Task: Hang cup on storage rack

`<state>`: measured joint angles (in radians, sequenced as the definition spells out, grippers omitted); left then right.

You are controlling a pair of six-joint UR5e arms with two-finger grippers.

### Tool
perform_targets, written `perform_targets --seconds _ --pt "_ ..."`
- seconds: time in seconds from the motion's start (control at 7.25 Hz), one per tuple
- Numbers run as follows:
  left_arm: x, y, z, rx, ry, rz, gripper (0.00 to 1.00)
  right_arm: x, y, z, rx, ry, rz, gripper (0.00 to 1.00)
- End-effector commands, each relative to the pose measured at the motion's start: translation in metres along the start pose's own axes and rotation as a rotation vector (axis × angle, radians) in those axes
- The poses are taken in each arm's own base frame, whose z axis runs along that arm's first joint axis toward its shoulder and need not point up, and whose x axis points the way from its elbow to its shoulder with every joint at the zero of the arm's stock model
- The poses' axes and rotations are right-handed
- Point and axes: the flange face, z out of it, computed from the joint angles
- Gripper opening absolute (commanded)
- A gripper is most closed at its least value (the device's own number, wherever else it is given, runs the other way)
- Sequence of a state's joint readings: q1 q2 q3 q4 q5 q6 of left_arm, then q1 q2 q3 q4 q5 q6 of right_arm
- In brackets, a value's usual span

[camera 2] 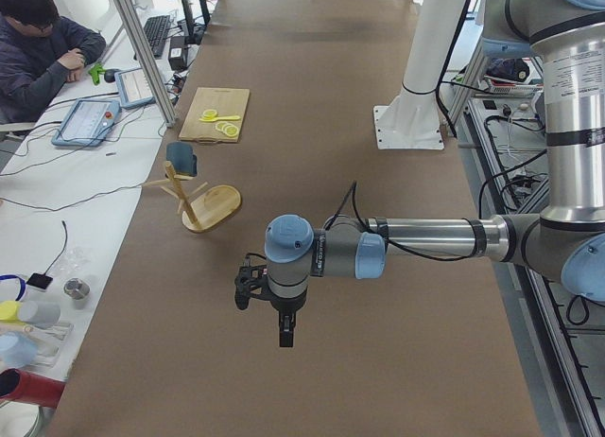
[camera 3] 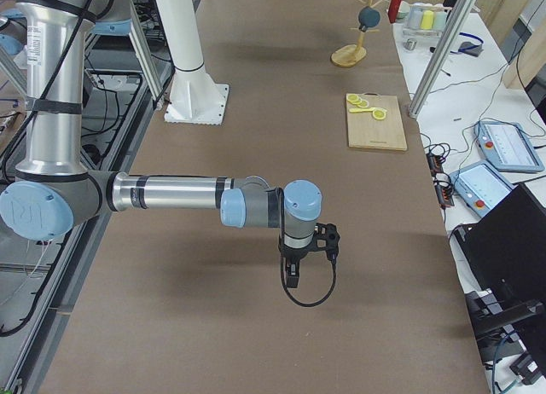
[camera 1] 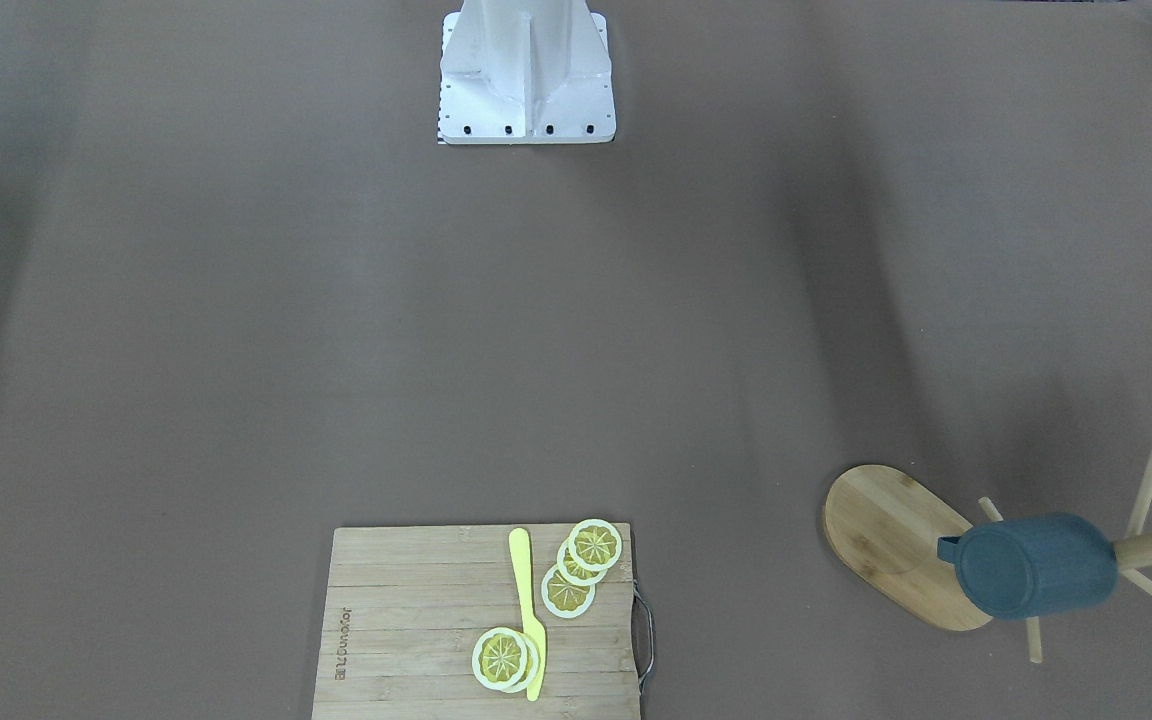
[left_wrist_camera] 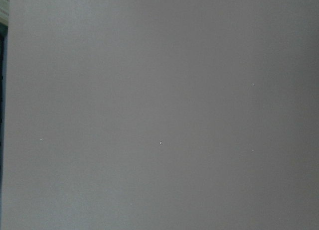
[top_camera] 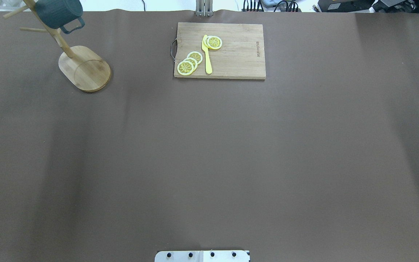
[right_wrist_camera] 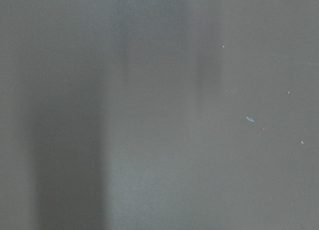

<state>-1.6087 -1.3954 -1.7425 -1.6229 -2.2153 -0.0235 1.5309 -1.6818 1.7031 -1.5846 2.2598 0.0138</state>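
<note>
1. The cup (camera 1: 1036,565) hangs on a peg of the rack (camera 1: 886,530) with no gripper touching it, so the hanging looks done.
2. The left gripper (camera 2: 283,335) and right gripper (camera 3: 292,279) hang over the table (top_camera: 209,153), well apart from the rack. I cannot tell how far open either one is.
3. The rack stands near the table's far left corner and the board (camera 1: 416,620) near the far edge, so the arms seem to have wide room.

Overhead: storage rack (top_camera: 84,69) top off-frame.

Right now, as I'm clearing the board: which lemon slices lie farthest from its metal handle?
The stacked pair touching the yellow knife; the other three overlap in a row nearer the handle.
</note>
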Motion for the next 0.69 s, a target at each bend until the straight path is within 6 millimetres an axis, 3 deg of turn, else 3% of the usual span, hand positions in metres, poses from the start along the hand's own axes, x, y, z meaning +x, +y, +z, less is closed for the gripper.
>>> perform_targets --seconds 0.0,0.55 --pt "0.012 -0.010 -0.009 0.025 -0.004 0.028 0.99 -0.001 0.000 0.000 0.000 -0.001 -0.002 1.00" --pt "0.023 -0.010 -0.019 0.046 0.002 0.060 0.99 -0.004 0.000 0.000 0.000 -0.026 -0.004 1.00"
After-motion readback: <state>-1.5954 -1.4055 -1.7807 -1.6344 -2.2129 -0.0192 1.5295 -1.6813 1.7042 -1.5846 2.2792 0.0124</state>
